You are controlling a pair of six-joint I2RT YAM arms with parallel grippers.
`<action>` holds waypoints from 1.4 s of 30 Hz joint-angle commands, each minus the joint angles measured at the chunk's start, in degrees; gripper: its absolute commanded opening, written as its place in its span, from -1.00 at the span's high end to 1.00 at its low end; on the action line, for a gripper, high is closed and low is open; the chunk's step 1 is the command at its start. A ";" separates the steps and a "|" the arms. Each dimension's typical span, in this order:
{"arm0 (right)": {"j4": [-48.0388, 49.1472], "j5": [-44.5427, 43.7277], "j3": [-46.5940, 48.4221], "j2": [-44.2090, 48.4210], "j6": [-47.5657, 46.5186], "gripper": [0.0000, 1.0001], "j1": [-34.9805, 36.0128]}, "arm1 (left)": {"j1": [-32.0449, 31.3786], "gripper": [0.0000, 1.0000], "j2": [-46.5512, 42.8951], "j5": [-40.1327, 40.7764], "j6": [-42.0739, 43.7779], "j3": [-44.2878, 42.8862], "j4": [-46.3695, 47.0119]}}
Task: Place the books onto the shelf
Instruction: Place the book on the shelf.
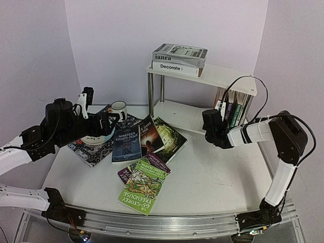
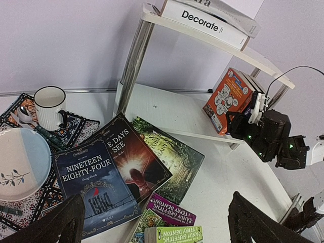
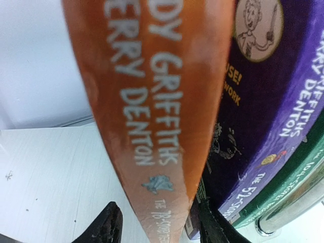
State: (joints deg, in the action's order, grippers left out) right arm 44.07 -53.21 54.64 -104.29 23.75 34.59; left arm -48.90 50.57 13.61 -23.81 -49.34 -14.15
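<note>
My right gripper (image 3: 157,205): fingers apart, astride the spine of one orange book (image 3: 152,76); a sliver of white board shows between that spine and one finger, so I'm not clamped on it. The orange book stands on the lower board of the shelf (image 3: 45,167); just beyond it, away from my fingers, one purple book (image 3: 273,101), then one green book (image 3: 304,172) (maybe another spine behind, too blurred to count). On the shelf top, two books lie stacked: Decorate (image 1: 177,68) under a grey-white book (image 1: 179,52).

My left gripper (image 2: 155,202): fingers (image 2: 50,223) spread wide, nothing between them; below and ahead of them I count five loose books on the table (image 1: 217,177): Nineteen Eighty-Four (image 2: 96,187); Days book (image 2: 134,162); dark green novel (image 2: 169,157); purple Treehouse (image 2: 172,212); green Treehouse (image 1: 144,187). Off to one side of those fingers: one mug (image 2: 49,104), one bowl (image 2: 20,162), one spoon (image 2: 25,114), all on one placemat (image 2: 76,126).
</note>
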 commanded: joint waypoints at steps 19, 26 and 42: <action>-6.61 -3.02 -7.76 13.89 3.40 -0.88 14.76 | 0.21 -0.99 1.56 -5.96 -2.00 0.30 -1.64; -15.65 -0.77 -13.81 21.52 10.68 -0.97 20.84 | 0.21 -0.99 2.13 -10.96 -5.52 3.14 -3.06; -19.15 25.41 -26.45 40.15 -3.66 -0.94 25.08 | 0.21 -0.99 2.16 -22.63 -20.45 13.49 -3.46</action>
State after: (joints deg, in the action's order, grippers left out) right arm 24.79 -36.61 30.67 -68.64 29.27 58.75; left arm -48.90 52.69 -4.51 -37.14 -38.54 -17.87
